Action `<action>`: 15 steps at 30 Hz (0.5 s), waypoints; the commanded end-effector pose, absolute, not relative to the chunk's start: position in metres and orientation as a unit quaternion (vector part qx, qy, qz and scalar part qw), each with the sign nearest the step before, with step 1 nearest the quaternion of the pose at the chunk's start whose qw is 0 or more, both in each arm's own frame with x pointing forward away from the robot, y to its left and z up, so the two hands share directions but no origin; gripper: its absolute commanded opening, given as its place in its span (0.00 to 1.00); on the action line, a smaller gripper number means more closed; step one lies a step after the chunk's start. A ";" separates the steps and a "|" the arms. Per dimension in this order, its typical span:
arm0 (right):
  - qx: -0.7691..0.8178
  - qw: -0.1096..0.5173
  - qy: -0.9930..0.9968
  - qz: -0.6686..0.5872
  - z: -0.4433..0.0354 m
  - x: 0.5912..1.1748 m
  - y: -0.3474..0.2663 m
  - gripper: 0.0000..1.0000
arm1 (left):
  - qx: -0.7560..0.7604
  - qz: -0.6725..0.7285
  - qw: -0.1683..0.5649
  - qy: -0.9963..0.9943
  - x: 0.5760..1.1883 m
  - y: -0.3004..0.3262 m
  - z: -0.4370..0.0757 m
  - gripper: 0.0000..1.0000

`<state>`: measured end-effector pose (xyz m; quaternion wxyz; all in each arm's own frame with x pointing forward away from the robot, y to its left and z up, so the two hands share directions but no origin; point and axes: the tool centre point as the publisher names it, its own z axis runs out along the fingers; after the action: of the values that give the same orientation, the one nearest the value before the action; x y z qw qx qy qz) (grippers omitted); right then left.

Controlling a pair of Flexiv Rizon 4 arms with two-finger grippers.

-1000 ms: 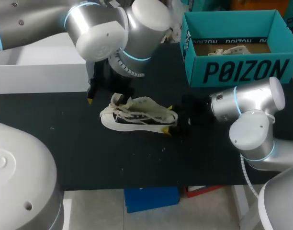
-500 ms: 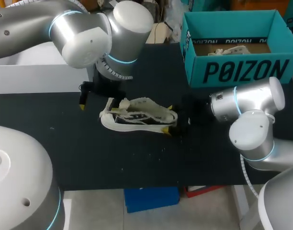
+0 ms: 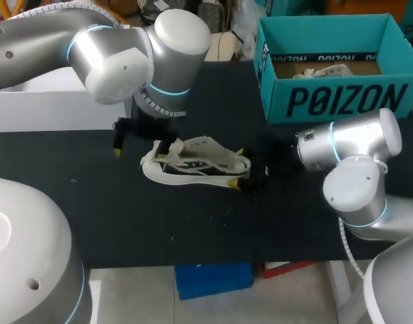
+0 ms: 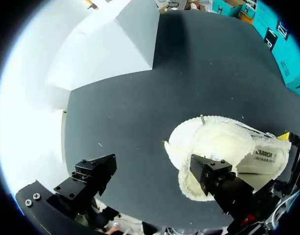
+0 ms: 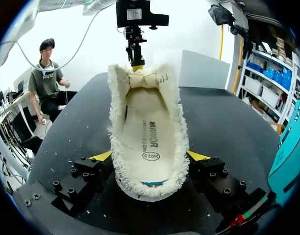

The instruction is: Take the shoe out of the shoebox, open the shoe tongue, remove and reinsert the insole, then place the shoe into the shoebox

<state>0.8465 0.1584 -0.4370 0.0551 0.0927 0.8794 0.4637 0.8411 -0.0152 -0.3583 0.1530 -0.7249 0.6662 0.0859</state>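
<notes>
Shoe count is one: a pale, fuzzy-edged shoe (image 3: pixel 196 164) lies out on the black table (image 3: pixel 125 216), well apart from the one teal shoebox (image 3: pixel 341 101), which stands open at the far right with some pale crumpled stuff (image 3: pixel 324 67) inside. Two grippers are at the shoe. My right gripper (image 3: pixel 237 169) clamps one end of it, a yellow tip pressed against each side; in the right wrist view I look straight onto the insole (image 5: pixel 149 132) between them. My left gripper (image 3: pixel 146 146) is spread wide at the other end: in the left wrist view one finger (image 4: pixel 211 176) overlaps the shoe's rim, while its mate hangs over bare table, apart from the shoe. One white box (image 3: pixel 58 108) stands at the far left, near the left gripper
</notes>
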 end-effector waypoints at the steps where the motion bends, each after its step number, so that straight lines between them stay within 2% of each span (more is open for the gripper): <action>1: 0.093 0.055 0.879 0.464 -0.439 0.847 0.157 0.07 | -0.699 0.043 0.148 0.699 0.835 -0.012 -0.333 1.00; 2: 0.093 0.055 0.879 0.464 -0.439 0.847 0.157 0.07 | -0.685 0.023 0.139 0.714 0.834 -0.013 -0.324 1.00; 3: 0.093 0.055 0.879 0.464 -0.439 0.847 0.157 0.07 | -0.666 0.002 0.130 0.735 0.834 -0.014 -0.315 0.77; 4: 0.093 0.055 0.879 0.464 -0.439 0.847 0.157 0.08 | -0.644 -0.021 0.112 0.757 0.834 -0.015 -0.305 0.46; 6: 0.093 0.055 0.879 0.464 -0.439 0.847 0.157 0.08 | -0.584 -0.075 0.048 0.807 0.836 -0.019 -0.284 0.03; 7: 0.093 0.055 0.879 0.464 -0.439 0.847 0.157 0.08 | -0.534 -0.096 -0.008 0.840 0.837 -0.023 -0.276 0.00; 10: 0.093 0.055 0.879 0.464 -0.439 0.847 0.157 0.08 | -0.299 -0.136 -0.162 0.931 0.831 -0.039 -0.264 0.00; 15: 0.093 0.055 0.879 0.464 -0.439 0.847 0.157 0.09 | -0.202 -0.101 -0.194 0.955 0.835 -0.070 -0.263 0.00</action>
<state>0.8464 0.1581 -0.4372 0.0551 0.0928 0.8795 0.4635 0.8296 -0.0668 -0.2602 0.0768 -0.5876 0.8053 -0.0153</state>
